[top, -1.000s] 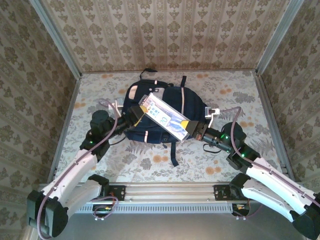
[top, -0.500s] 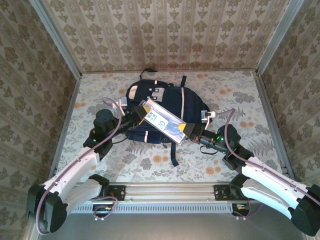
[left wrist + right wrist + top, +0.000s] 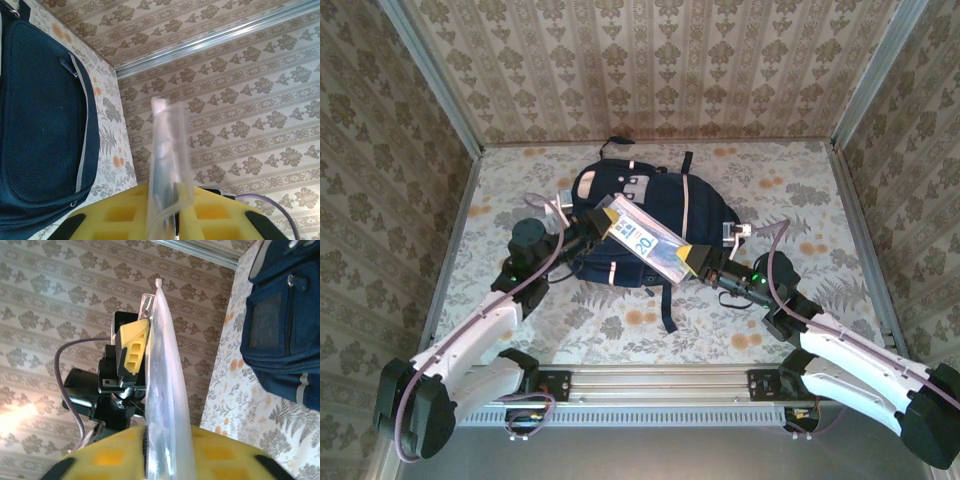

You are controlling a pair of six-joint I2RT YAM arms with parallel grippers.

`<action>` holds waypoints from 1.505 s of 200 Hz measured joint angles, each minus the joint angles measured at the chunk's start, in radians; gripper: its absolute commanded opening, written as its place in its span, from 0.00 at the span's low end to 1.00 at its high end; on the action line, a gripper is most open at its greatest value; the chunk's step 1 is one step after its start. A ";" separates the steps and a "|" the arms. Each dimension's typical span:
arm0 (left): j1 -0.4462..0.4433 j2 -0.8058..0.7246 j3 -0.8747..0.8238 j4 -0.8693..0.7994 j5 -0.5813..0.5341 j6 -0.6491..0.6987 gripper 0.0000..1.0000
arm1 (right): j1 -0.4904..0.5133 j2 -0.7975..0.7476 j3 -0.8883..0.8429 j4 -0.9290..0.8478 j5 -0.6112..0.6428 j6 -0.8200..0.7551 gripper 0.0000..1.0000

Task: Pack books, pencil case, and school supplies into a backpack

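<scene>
The left arm [image 3: 480, 325] and right arm [image 3: 840, 350] both reach forward and inward above the surface, wrists turned toward each other. The left end effector [image 3: 598, 222] pinches one end of a clear pouch [image 3: 650, 243] between its yellow fingers [image 3: 117, 215]. The right end effector [image 3: 700, 260] brackets the other end, and its grip is unclear
</scene>
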State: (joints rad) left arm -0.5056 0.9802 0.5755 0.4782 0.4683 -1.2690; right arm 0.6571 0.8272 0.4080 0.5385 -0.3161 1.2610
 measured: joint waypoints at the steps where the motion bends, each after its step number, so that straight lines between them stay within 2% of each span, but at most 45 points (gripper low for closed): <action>1: 0.000 0.000 -0.001 0.000 0.000 -0.001 0.17 | 0.000 0.000 0.000 -0.001 0.001 0.001 0.46; 16: -0.005 -0.009 -0.019 0.006 -0.027 -0.015 0.15 | 0.004 -0.011 -0.003 -0.005 0.023 -0.005 0.53; 40: -0.021 -0.040 -0.068 0.009 -0.090 -0.039 0.14 | 0.023 -0.011 -0.018 0.004 0.057 0.003 0.56; 107: -0.047 -0.071 -0.112 0.009 -0.199 -0.065 0.12 | 0.072 0.060 -0.029 0.058 0.125 0.014 0.52; 168: -0.041 -0.217 -0.131 -0.054 -0.291 -0.064 0.12 | 0.081 0.094 -0.029 0.119 0.138 0.071 0.53; 235: -0.036 -0.256 -0.187 -0.090 -0.381 -0.081 0.12 | 0.117 0.194 -0.027 0.200 0.137 0.131 0.46; 301: -0.040 -0.255 -0.195 -0.087 -0.410 -0.101 0.12 | 0.140 0.295 0.029 0.244 0.140 0.137 0.30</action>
State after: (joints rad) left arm -0.5453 0.7254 0.3801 0.3912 0.0578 -1.3697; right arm 0.7967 1.1225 0.4374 0.7822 -0.1757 1.3979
